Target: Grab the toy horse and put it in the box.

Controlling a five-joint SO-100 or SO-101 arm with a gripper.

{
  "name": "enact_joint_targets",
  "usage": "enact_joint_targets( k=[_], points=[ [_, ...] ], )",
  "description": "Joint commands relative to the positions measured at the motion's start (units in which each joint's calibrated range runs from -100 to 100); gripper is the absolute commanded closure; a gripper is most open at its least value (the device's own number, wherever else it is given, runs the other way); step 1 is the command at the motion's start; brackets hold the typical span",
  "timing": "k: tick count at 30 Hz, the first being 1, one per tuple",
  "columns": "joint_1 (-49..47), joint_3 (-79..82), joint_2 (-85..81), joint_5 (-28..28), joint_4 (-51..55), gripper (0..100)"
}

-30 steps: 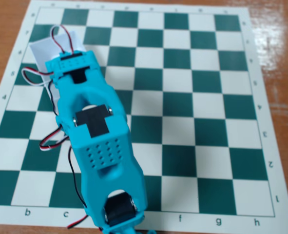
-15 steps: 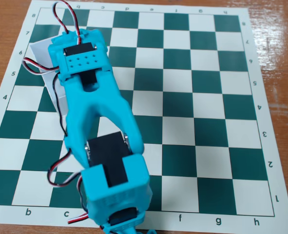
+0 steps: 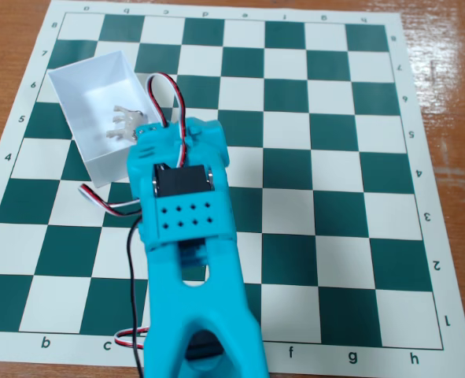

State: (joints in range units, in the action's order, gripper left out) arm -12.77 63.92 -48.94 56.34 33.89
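Observation:
The white open-topped box (image 3: 90, 87) stands tilted on the upper left of the chessboard. The tiny pale grey-white toy horse (image 3: 123, 120) is inside the box, near its right wall, with its legs showing. My turquoise arm reaches from the bottom edge up to the box. My gripper (image 3: 134, 132) is to the right of the box. The wrist body hides the fingers, so I cannot tell whether they hold the horse or whether it rests on the box floor.
The green-and-white chessboard mat (image 3: 326, 157) lies on a wooden table (image 3: 444, 47). Red, white and black cables (image 3: 165, 94) loop off the wrist, over the box's right side.

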Motion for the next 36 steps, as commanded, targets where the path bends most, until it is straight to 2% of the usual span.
enact_joint_targets(
  k=[1,9,15,26,36],
  points=[
    [2.84,3.95,-9.82,-0.39,3.99,100],
    [12.34,14.24,-26.2,-1.76,12.96,100],
    [18.13,19.88,-32.13,-1.9,15.03,100],
    [17.49,27.71,-50.8,-3.08,30.98,100],
    [17.7,35.36,-51.06,-2.69,30.81,100]
  ],
)
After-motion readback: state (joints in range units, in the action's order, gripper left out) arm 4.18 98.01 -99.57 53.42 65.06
